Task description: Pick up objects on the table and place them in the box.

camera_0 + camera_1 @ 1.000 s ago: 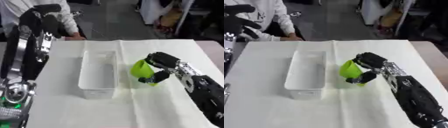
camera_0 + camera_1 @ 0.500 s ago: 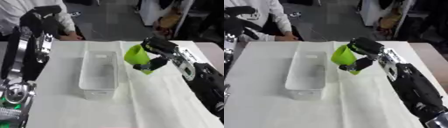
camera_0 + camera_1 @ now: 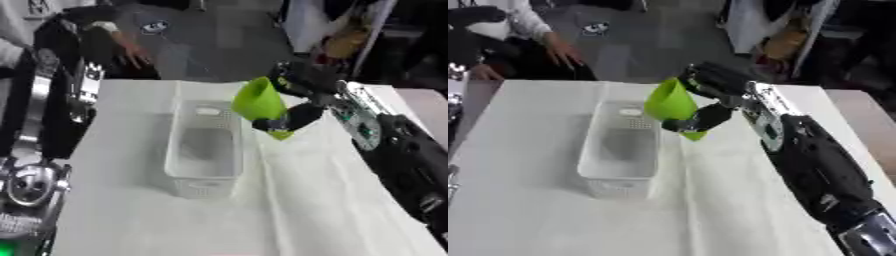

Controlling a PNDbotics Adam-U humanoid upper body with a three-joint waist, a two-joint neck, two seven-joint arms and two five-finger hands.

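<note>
My right hand (image 3: 300, 98) is shut on a bright green cup (image 3: 261, 105), fingers over its far side and thumb under it. The cup hangs tilted in the air, just above the right rim of the white plastic box (image 3: 206, 148), which stands lengthwise in the middle of the white table and looks empty. My left arm rises along the left edge. Its hand (image 3: 472, 31) shows dark at the upper left in the right eye view, well away from the box.
A white cloth (image 3: 332, 200) covers the table, creased to the right of the box. A person sits at the far left edge, one hand (image 3: 555, 49) near the table's back. A chair and clutter stand beyond the far edge.
My right hand has lifted the green cup off the table and carried it left and away, from beside the box to its right rim. The view has shifted as well.
</note>
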